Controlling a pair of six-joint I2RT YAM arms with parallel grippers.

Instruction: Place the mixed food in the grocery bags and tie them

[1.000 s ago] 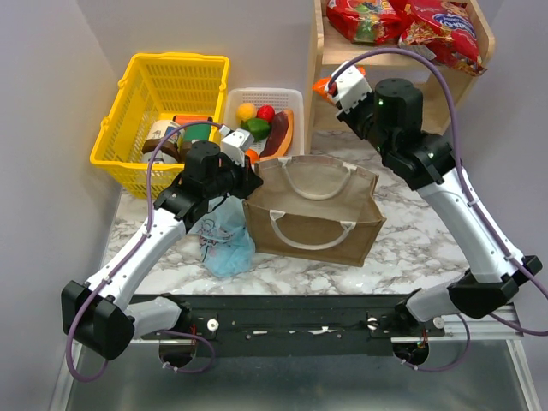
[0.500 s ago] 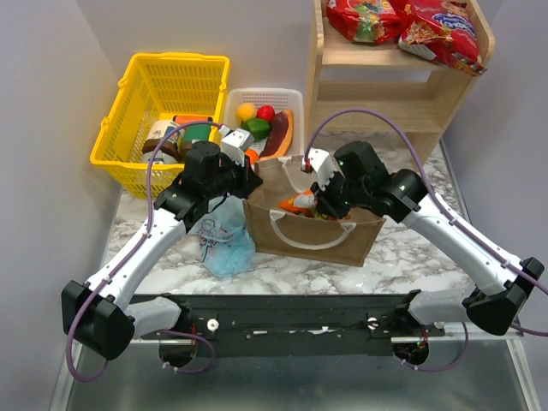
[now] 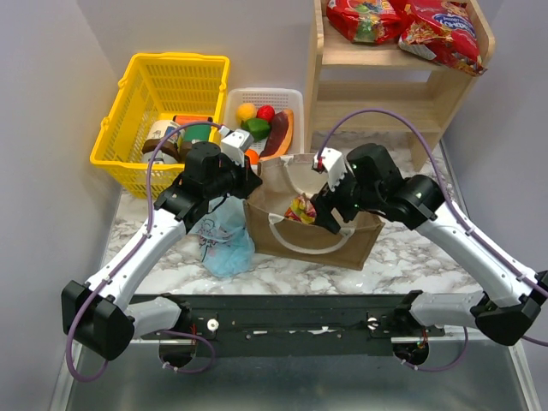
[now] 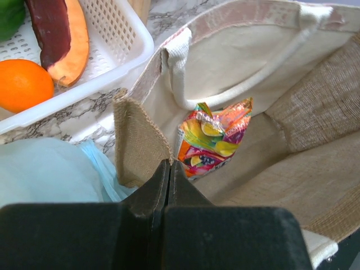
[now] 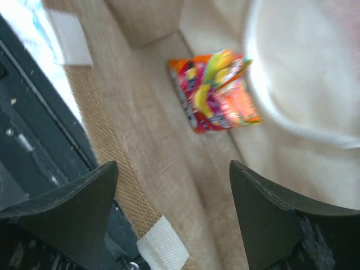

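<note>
top external view shows the marbled surface (image 3: 411, 253) with the light-blue bag (image 3: 228, 241) lying nearest, crumpled just left of the tan-brown bag (image 3: 318, 241) and touching its left wall. the tan-brown bag stands upright with its mouth wide, and a white loop handle (image 4: 177, 73) hangs on each long side. the left tool (image 4: 170, 165) is pressed together on the bag's near-left rim corner, with a flap of burlap pinched between its black fingers. the right tool (image 5: 171, 169) hangs over the right half of the bag's mouth, its fingers spread wide and nothing between them. inside the bag, an orange-red snack packet (image 5: 216, 93) with yellow print rests on the floor beside a pale lined wall, apart from both tools.

beyond the bag, the white slotted tray (image 3: 261, 92) holds a yellow fruit (image 3: 247, 111), a red fruit (image 3: 266, 112), a green piece (image 3: 257, 128), an orange (image 4: 22, 84) and the purple-and-orange wedge (image 4: 62, 34). left of the tray, the yellow mesh basket (image 3: 171, 62) holds jars and cans (image 3: 163, 137). farthest back on the right, a wooden shelf (image 3: 377, 90) carries two red snack packets (image 3: 364, 19) on its top level, side by side.
</note>
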